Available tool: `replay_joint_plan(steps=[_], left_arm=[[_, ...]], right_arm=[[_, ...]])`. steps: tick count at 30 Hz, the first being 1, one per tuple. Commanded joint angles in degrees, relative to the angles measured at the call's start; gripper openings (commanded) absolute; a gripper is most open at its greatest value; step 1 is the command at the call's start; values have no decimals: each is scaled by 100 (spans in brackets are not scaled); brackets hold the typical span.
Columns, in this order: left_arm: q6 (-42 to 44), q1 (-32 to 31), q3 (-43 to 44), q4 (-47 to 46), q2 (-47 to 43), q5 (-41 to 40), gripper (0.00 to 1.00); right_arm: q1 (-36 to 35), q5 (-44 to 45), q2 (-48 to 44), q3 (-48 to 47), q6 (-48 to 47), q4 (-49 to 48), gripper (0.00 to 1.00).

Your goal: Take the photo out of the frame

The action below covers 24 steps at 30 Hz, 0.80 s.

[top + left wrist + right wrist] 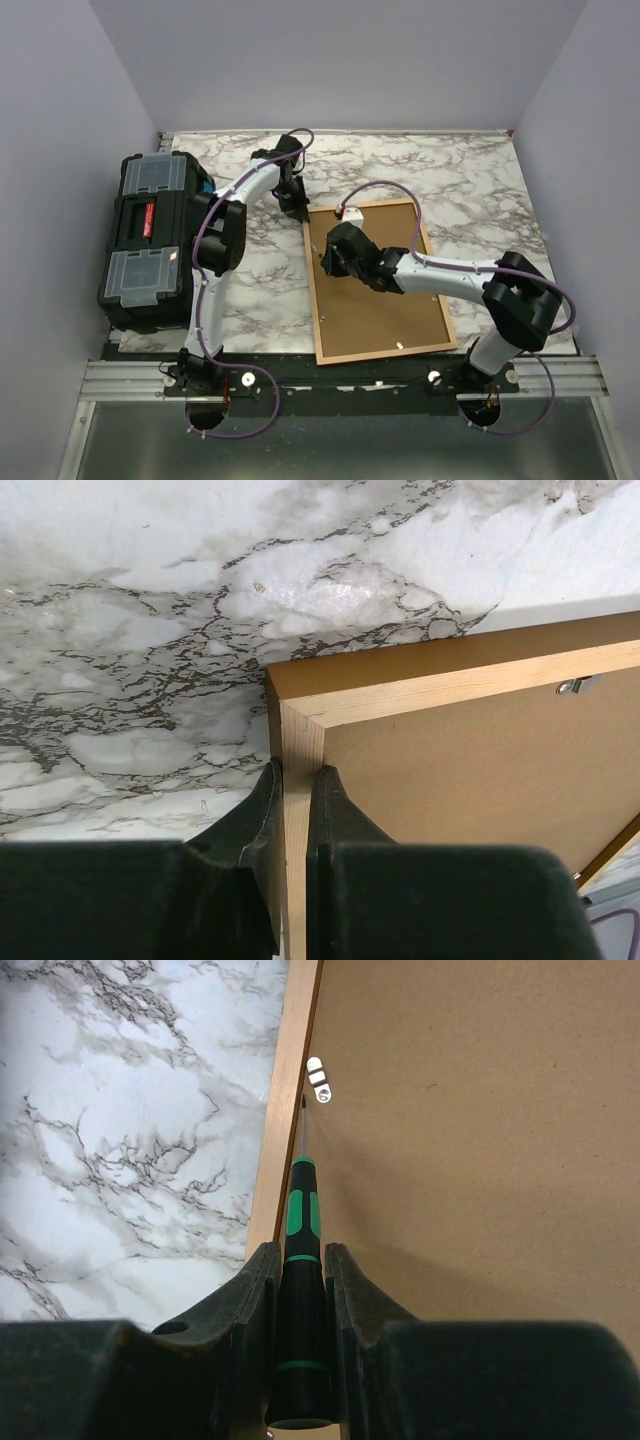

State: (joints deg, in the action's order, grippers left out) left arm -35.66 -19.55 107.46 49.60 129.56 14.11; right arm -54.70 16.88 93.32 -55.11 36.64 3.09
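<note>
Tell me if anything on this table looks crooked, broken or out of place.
Nothing looks damaged or spilled. The frame lies face down, backing board up, skewed against the table's edges, one corner pinched by the left gripper. The right gripper holds a screwdriver at a small metal clip.

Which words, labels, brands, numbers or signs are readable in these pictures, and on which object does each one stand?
Readable text: none in any view.
Red label on the black toolbox: there may be print on it, but it is too small and blurred to read.
Frame, backing board, screwdriver: no writing visible on the parts shown.
</note>
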Motion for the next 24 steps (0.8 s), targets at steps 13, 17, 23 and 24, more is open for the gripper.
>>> replay_joint_plan(steps=[13,17,23,24], left_arm=[[-273,67,100,21,74,215,0],[-275,70,100,41,77,219,0],[-284,68,116,46,81,207,0],[-267,67,127,41,79,217,0]], right_arm=[[-94,1000,496,-427,252,253,0],[-96,1384,572,-579,371,564,0],[-94,1181,413,-519,259,505,0],[-98,1089,295,-479,204,423,0]])
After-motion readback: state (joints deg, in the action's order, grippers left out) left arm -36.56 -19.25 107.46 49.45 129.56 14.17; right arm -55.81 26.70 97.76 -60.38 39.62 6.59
